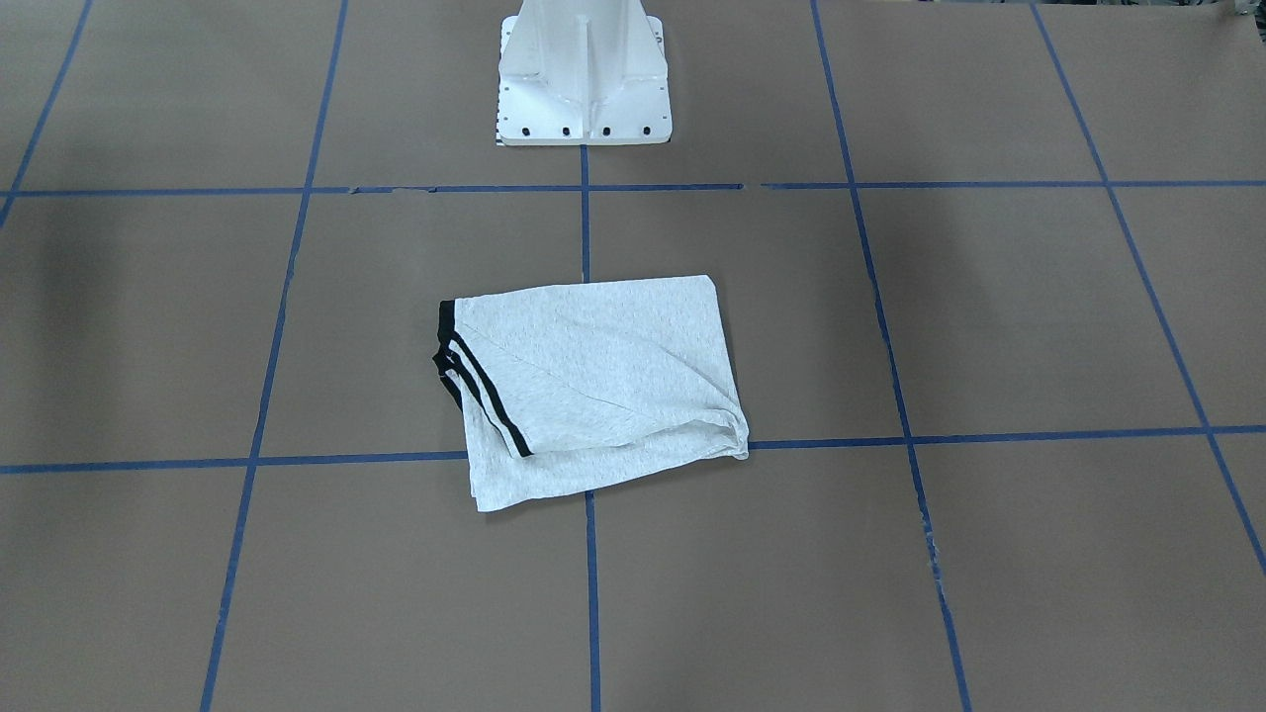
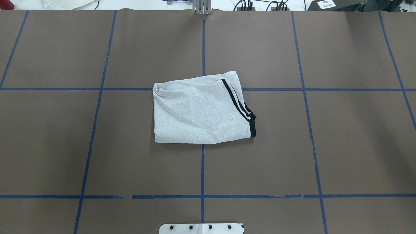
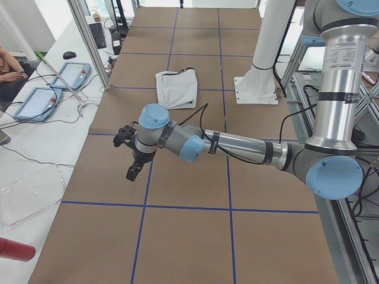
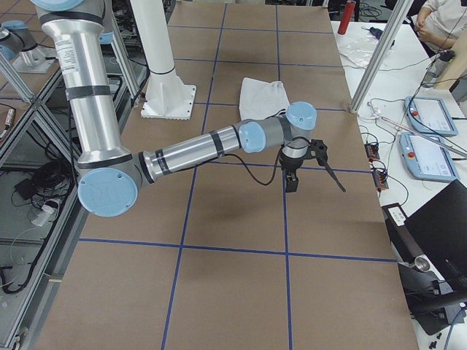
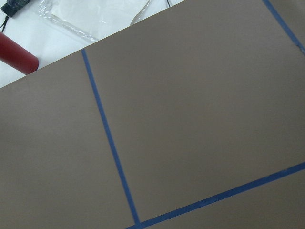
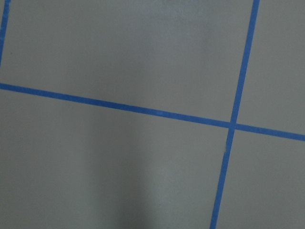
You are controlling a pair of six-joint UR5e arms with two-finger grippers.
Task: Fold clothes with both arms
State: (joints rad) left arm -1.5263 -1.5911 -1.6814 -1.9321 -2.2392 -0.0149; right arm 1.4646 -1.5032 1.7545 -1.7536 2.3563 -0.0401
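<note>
The T-shirt [image 2: 195, 113] is light heather grey with black double stripes (collar edge black); the tabletop [image 2: 325, 146] is brown, gridded blue.

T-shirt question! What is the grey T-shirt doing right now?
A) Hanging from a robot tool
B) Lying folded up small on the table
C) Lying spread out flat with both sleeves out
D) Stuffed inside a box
B: the T-shirt lies folded into a compact rectangle on the brown table, with nothing holding it.
</note>
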